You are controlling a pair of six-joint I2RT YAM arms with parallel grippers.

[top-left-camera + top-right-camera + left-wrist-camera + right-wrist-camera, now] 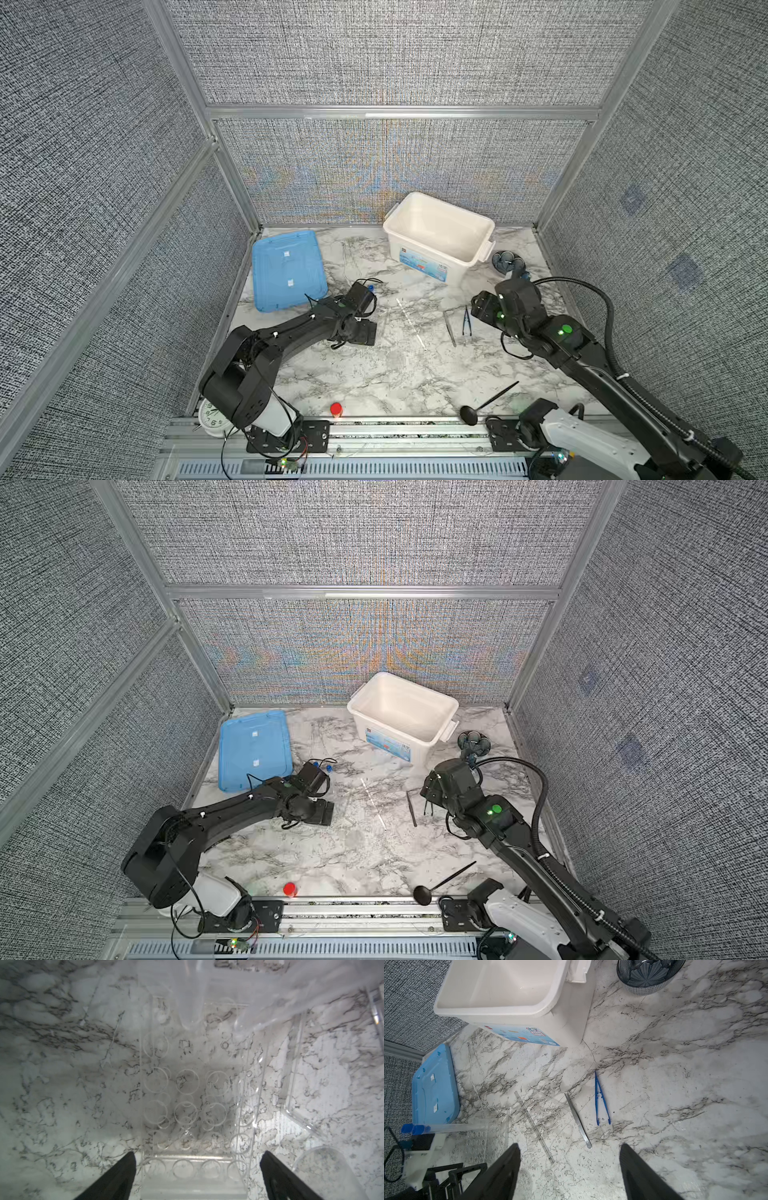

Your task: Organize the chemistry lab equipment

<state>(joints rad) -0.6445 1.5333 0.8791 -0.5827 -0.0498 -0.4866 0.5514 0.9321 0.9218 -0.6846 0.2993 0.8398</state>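
Now | left fingers: spread astride clear rack, not gripping | rack: on counter, well left of white bin | do: centre, close gently, lift level | right fingers: spread, empty

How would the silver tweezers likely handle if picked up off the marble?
The silver tweezers look like thin polished metal, so probably stiff but slippery. They lie flat on the table, so getting under them is likely awkward.
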